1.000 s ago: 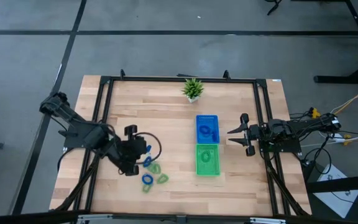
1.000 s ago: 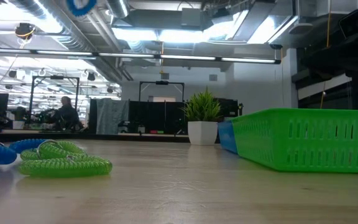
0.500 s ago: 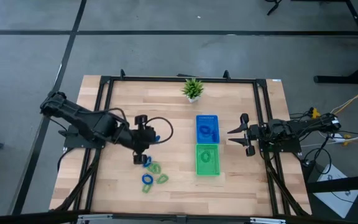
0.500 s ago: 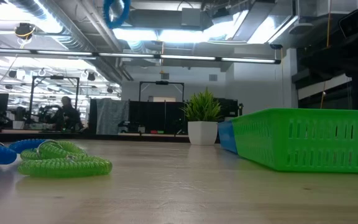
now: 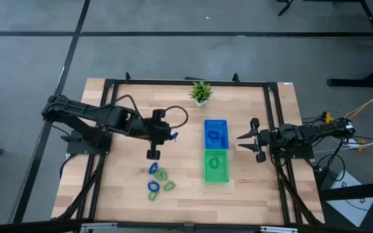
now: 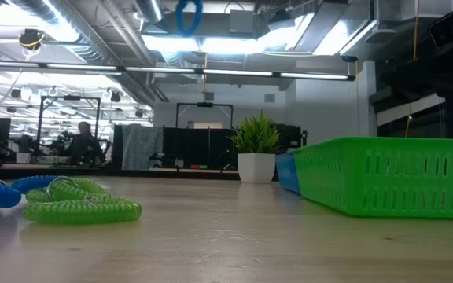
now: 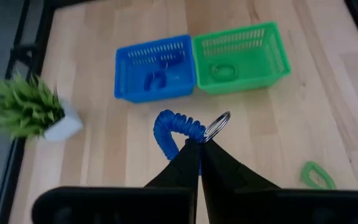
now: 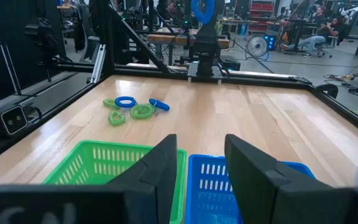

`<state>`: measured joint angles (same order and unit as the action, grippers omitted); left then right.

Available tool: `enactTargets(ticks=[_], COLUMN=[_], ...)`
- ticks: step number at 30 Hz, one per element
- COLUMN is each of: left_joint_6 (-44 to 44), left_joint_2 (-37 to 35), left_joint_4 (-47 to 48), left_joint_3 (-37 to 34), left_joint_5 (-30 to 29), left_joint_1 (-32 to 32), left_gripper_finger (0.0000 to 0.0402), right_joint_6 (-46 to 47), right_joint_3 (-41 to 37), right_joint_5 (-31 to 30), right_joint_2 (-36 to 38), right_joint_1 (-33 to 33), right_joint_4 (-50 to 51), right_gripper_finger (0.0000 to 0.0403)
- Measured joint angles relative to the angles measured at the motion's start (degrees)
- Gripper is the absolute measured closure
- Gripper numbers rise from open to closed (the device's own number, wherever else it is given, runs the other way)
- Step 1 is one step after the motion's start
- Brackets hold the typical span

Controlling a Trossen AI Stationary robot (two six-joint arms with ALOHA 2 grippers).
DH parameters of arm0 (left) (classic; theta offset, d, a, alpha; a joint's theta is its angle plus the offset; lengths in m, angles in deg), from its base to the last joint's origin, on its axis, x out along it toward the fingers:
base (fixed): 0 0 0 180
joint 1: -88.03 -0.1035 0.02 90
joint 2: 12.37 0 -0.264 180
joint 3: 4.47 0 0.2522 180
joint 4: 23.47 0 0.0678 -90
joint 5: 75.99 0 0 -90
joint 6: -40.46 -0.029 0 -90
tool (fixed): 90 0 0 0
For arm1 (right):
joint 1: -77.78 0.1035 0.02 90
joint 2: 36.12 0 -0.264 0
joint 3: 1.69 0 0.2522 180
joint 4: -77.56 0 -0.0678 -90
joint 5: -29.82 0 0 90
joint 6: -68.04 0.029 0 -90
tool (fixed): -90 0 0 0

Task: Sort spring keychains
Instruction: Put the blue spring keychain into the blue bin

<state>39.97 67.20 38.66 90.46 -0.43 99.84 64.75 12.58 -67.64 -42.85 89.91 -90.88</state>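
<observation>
My left gripper (image 5: 168, 135) is shut on a blue spring keychain (image 7: 170, 129), held in the air left of the blue tray (image 5: 215, 133). The low view shows this keychain (image 6: 187, 14) high above the table. The remaining blue and green keychains (image 5: 158, 179) lie flat in a small pile on the wood. The blue tray holds blue keychains (image 7: 154, 77). The green tray (image 5: 216, 166) holds a green one (image 7: 224, 70). My right gripper (image 5: 241, 137) waits open, right of the trays. My left gripper pinches the blue keychain between its two fingertips at the coil's end beside the metal ring (image 7: 215, 126). The fingers come slanting down from the table's left. The keychain is lifted clear and sticks out past the fingertips (image 7: 190, 147).
A small potted plant (image 5: 201, 92) stands at the far edge, behind the trays. A black frame (image 5: 186, 82) runs around the table top. Bare wood lies between the pile and the trays. A person (image 6: 82, 144) sits far off in the room behind.
My left gripper, shut on the blue keychain, has travelled from just above the pile toward the table's right and far side, nearing the blue tray. The keychain has moved with it, staying high above the table. The pile lies as before.
</observation>
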Motion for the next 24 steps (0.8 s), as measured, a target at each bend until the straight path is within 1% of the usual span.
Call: enactTargets(ticks=[9,13,19,24], left_joint_6=[-8.7,-12.06,-16.77,-20.24], left_joint_2=[0.93,3.03,7.37,10.8], left_joint_4=[-4.01,-5.67,-11.33,-16.16], left_joint_3=[-0.02,0.0,0.0,0.0], left_joint_5=[6.31,9.1,12.97,13.18], left_joint_1=[-5.89,-8.41,-11.75,-13.61], left_gripper_finger=[0.0398,0.0398,0.0398,0.0398], right_joint_6=[0.0,0.0,0.0,0.0], right_joint_3=[0.0,-0.02,-0.02,-0.02], right_joint_5=[0.0,0.0,0.02,0.02], right_joint_2=[-0.02,0.0,0.0,0.0], right_joint_1=[0.0,-0.01,-0.01,0.0], right_joint_4=[0.0,0.01,0.02,0.02], right_gripper_finger=[0.0267,0.0267,0.0267,0.0267])
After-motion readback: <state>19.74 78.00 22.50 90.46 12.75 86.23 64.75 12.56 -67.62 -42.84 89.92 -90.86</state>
